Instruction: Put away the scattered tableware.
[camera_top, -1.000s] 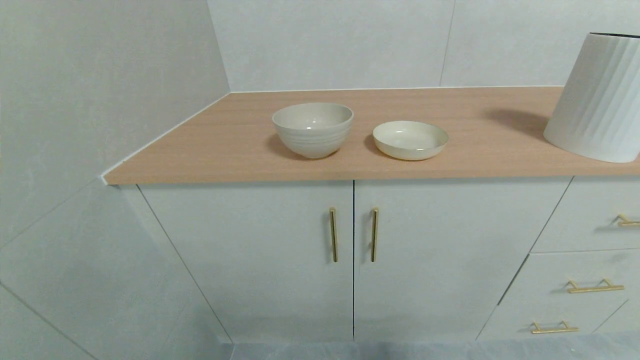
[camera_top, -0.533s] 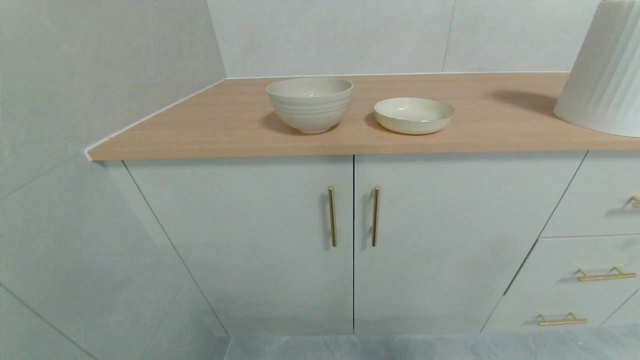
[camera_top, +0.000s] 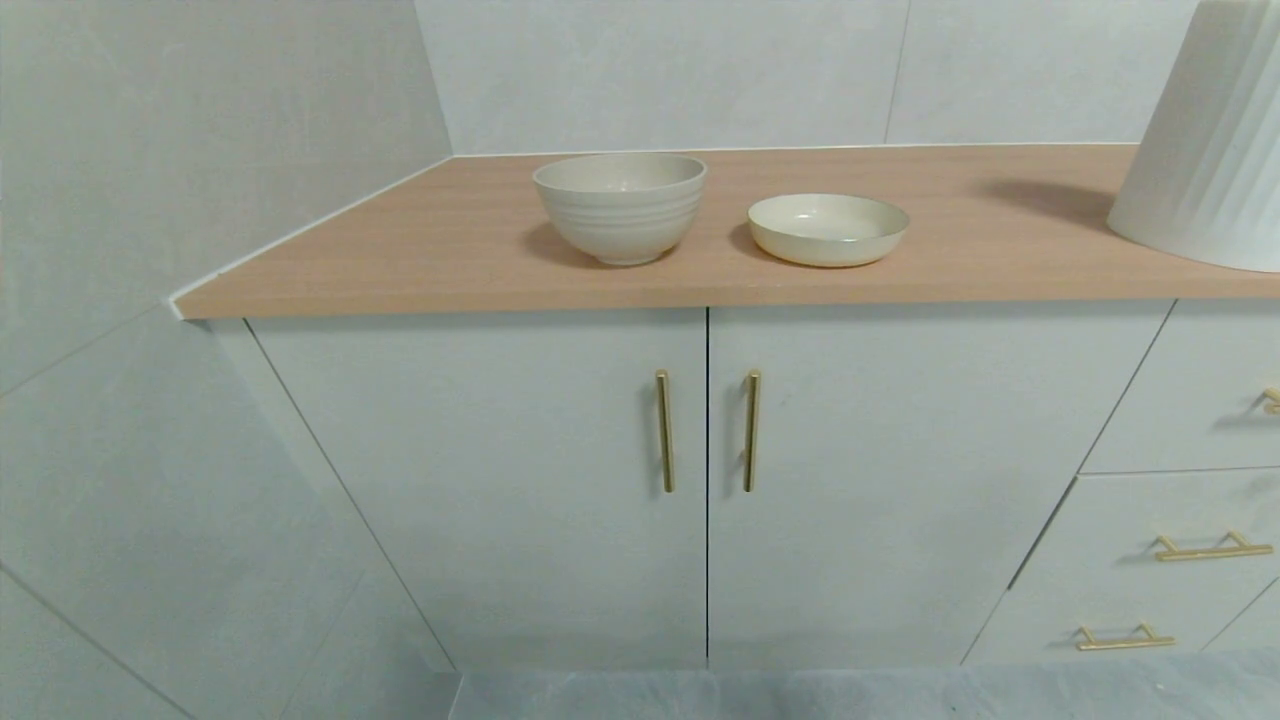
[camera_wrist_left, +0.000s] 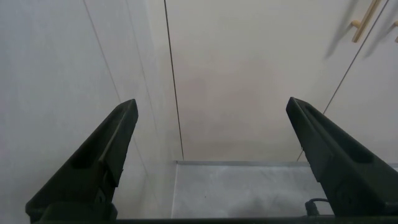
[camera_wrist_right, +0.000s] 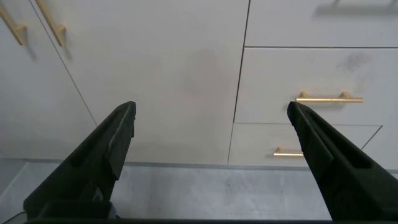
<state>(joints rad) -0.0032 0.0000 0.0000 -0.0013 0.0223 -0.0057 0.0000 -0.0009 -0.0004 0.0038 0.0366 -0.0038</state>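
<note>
deep bowl (camera_top: 620, 205) on countertop (camera_top: 400, 270), shallow dish (camera_top: 828, 228) at its 3 o'clock | left gripper (camera_wrist_left: 210, 109), right gripper (camera_wrist_right: 210, 109): jaws wide, empty, facing cabinet doors (camera_top: 520, 480), well apart from tableware

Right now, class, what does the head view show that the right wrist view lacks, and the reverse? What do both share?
Head view's own: deep bowl and shallow dish, apart, on the wooden countertop, plus a ribbed white container. Right wrist view's own: the right gripper, jaws open and empty. Shared: white cabinet doors, gold drawer handles, grey floor.
</note>
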